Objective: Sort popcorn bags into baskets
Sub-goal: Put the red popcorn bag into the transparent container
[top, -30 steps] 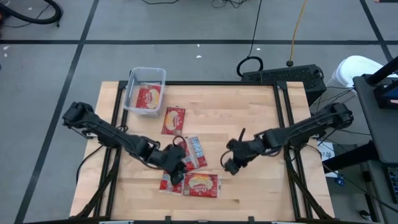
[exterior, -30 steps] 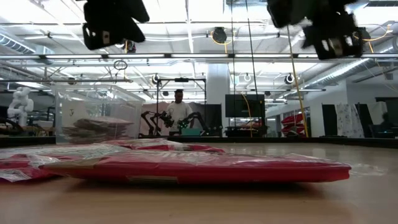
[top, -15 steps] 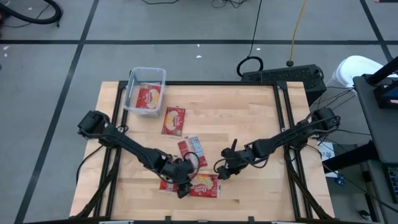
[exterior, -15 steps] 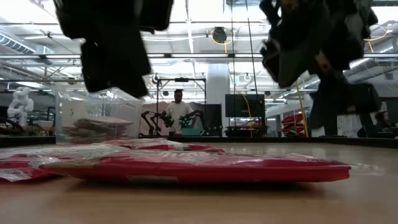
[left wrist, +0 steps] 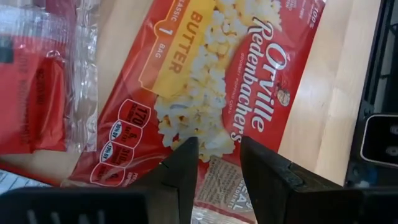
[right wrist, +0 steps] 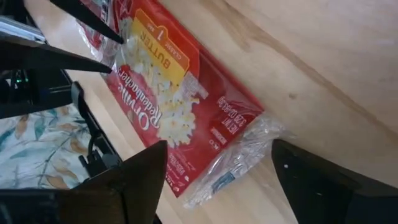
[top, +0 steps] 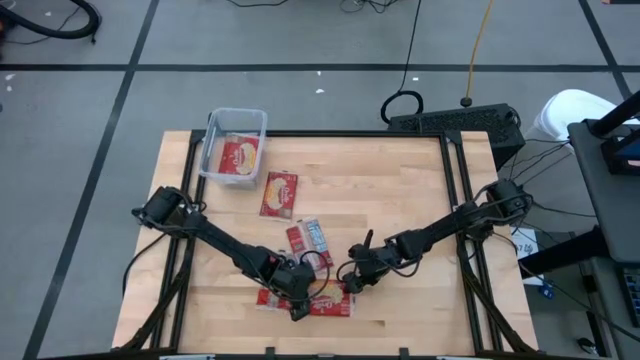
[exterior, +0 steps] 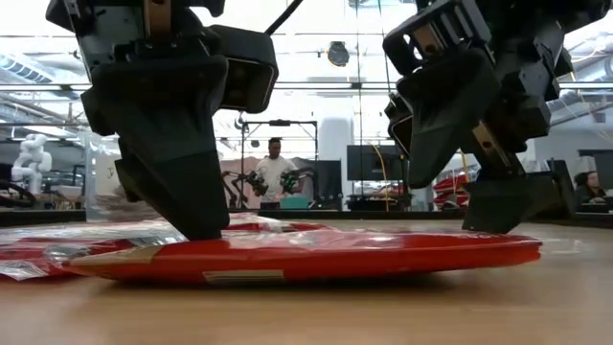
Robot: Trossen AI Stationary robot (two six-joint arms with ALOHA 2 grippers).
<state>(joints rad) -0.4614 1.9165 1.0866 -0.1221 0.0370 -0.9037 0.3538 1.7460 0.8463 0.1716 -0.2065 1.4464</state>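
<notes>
A red popcorn bag (top: 328, 300), picture side up, lies flat near the table's front edge, partly on another bag (top: 266, 297). My left gripper (left wrist: 217, 152) has its fingers a little apart and stands over the top bag's left end (exterior: 196, 237). My right gripper (right wrist: 219, 149) is open wide, with a finger on either side of the bag's clear crimped right end (right wrist: 249, 146). Two more bags (top: 280, 193) (top: 310, 238) lie flat mid-table. The clear basket (top: 237, 118) at the far left holds several bags (top: 238, 158). My left gripper comes slanting down from the table's left, and in the low view one fingertip (exterior: 192, 225) meets the bag's top face near its left end. The bag lies flat under it. My right gripper: whether its fingers (exterior: 498, 213) touch the bag's right end, I cannot tell.
Bare wood (top: 400, 190) stretches over the table's right half and far middle. A black frame rail (top: 455, 200) runs along the right side. Beyond the table, in the low view, a person (exterior: 275, 172) stands by other robot arms.
Both grippers have come down toward the near edge. My left one has dropped onto the front bag's left end. My right one has dropped to the bag's right end. The bags lie where they were.
</notes>
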